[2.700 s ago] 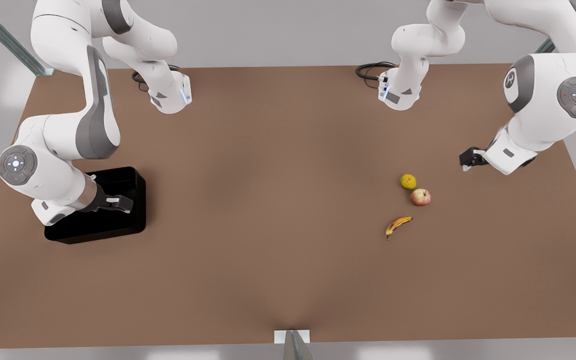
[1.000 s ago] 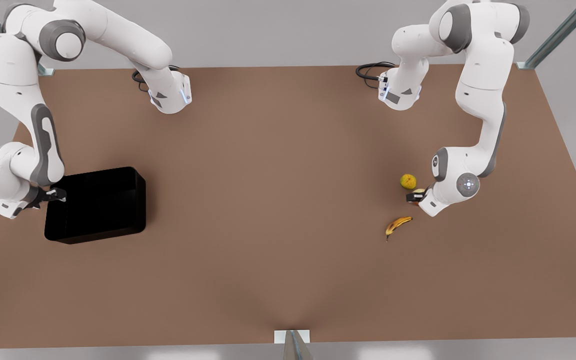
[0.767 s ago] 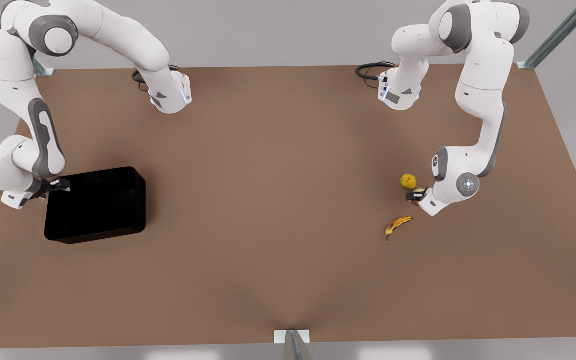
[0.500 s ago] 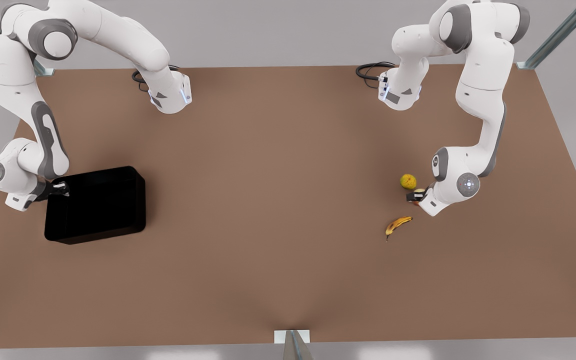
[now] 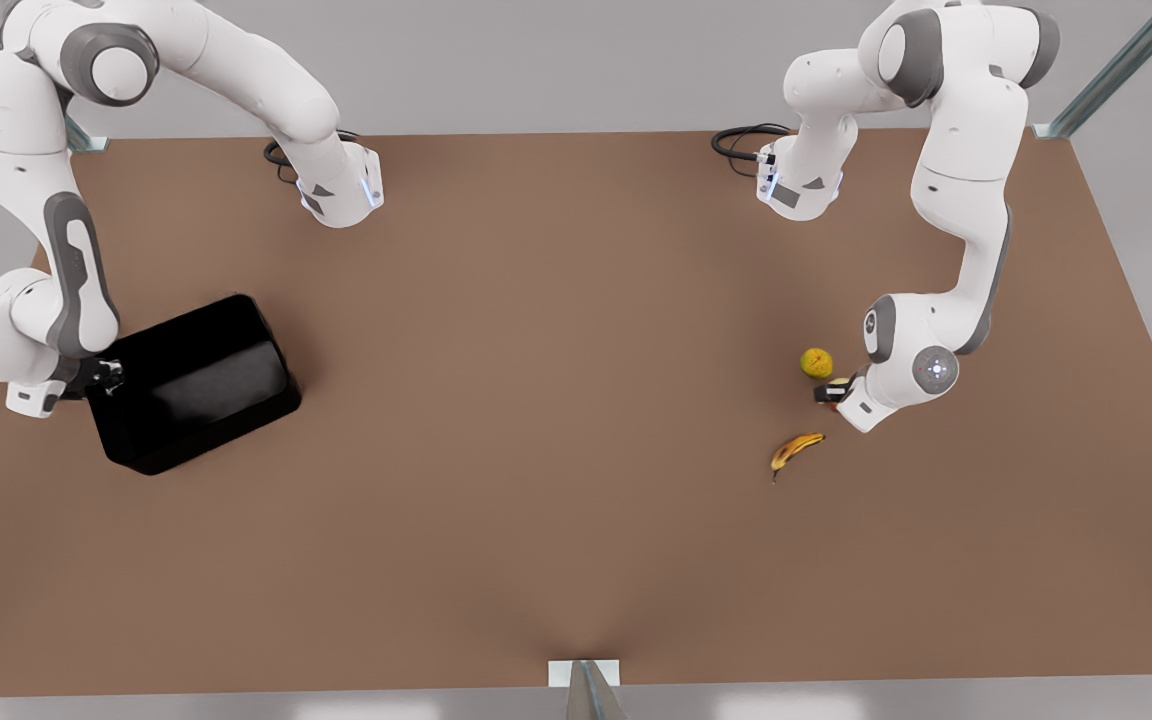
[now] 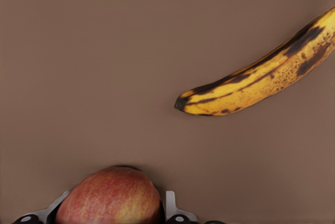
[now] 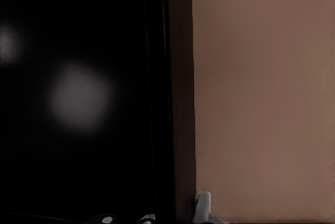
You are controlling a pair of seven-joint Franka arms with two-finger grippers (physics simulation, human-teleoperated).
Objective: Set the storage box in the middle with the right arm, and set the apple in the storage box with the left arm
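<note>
The glossy black storage box (image 5: 191, 375) sits skewed and tipped at the front view's left. My right gripper (image 5: 104, 374) is shut on its wall at the end nearest the table's edge. In the right wrist view that wall (image 7: 167, 103) runs between my fingers (image 7: 203, 205). The red-pink apple (image 6: 110, 195) rests on the table at the front view's right, with my left gripper (image 6: 112, 214) shut around it, one finger on each side. From the front the left gripper (image 5: 829, 394) covers nearly all of the apple (image 5: 839, 381).
A small yellow-green fruit (image 5: 816, 362) lies just behind the apple. A spotted banana (image 5: 796, 450) (image 6: 261, 77) lies in front of it. The brown table (image 5: 556, 400) stretches wide between box and fruits. Two arm bases and cables stand at the far edge.
The right gripper came to the box's end wall and closed on it. The box has since swung round and tipped up. The left gripper came down onto the apple and has stayed still.
</note>
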